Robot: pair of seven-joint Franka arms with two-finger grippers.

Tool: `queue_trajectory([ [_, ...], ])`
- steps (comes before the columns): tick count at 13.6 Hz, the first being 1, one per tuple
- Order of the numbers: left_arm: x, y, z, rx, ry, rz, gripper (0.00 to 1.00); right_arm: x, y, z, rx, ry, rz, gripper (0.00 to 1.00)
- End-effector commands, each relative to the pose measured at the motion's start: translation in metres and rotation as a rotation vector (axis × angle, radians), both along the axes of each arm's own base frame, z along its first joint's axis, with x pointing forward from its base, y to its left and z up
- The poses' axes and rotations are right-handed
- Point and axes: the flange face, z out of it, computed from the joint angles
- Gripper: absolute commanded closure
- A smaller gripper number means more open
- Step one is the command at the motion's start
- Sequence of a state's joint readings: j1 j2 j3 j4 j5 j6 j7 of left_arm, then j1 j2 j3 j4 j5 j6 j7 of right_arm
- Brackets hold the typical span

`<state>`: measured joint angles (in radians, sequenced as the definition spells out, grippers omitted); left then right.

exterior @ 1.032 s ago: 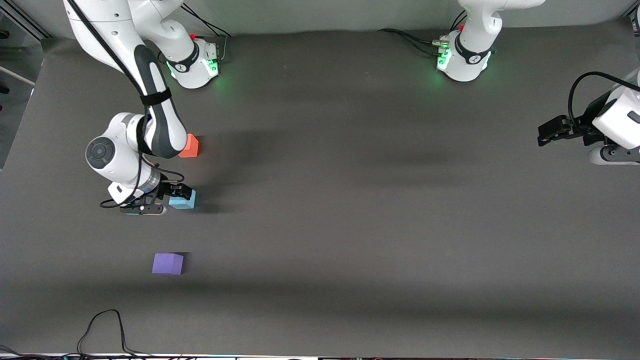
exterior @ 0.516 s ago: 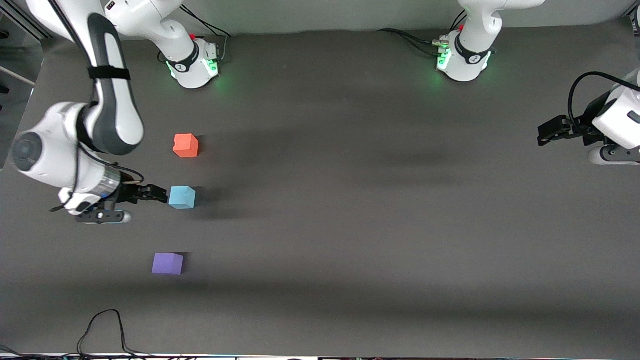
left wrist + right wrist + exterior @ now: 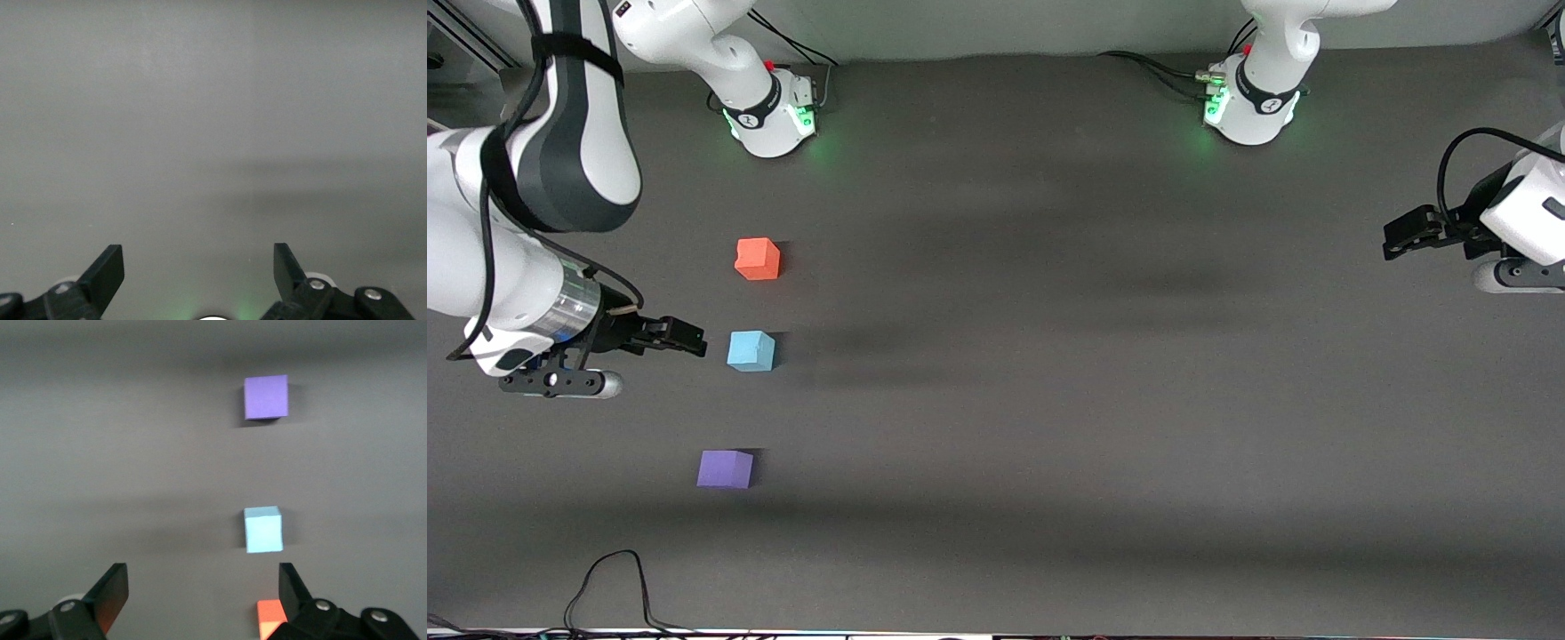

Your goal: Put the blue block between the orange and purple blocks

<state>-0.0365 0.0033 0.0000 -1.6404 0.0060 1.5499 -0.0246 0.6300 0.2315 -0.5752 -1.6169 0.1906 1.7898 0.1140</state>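
The blue block (image 3: 751, 350) rests on the table between the orange block (image 3: 758, 259), which lies farther from the front camera, and the purple block (image 3: 726, 468), which lies nearer. All three stand apart in a rough line. My right gripper (image 3: 685, 338) is open and empty, over the table beside the blue block toward the right arm's end. The right wrist view shows the purple block (image 3: 265, 397), the blue block (image 3: 263, 529) and the orange block (image 3: 270, 618) past the open right gripper (image 3: 203, 587). My left gripper (image 3: 1400, 236) waits open and empty at the left arm's end; the left wrist view shows it (image 3: 198, 263) over bare table.
The two arm bases (image 3: 774, 111) (image 3: 1249, 107) stand along the table's back edge. A black cable (image 3: 609, 578) loops on the table near the front edge, nearer the camera than the purple block.
My right gripper has drawn back from the blue block toward the right arm's end, and the arm no longer covers the orange block. The blocks and the left arm have not moved.
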Motion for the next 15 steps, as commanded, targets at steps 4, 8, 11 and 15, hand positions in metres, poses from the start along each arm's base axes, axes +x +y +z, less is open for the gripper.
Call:
queue_trajectory([
  [4,0.000,-0.001,0.001,0.005,-0.011,-0.001,0.00,-0.044,-0.010,0.069,0.000,-0.034,-0.117,0.00],
  [8,0.000,-0.001,0.001,0.004,-0.011,-0.002,0.00,-0.090,-0.005,0.085,-0.012,-0.050,-0.109,0.00],
  [11,0.000,-0.001,0.001,0.004,-0.013,-0.002,0.00,-0.093,-0.024,0.086,-0.009,-0.065,-0.087,0.00],
  [15,0.001,-0.001,0.001,0.004,-0.014,-0.002,0.00,-0.083,-0.028,0.064,-0.009,-0.034,-0.074,0.00],
])
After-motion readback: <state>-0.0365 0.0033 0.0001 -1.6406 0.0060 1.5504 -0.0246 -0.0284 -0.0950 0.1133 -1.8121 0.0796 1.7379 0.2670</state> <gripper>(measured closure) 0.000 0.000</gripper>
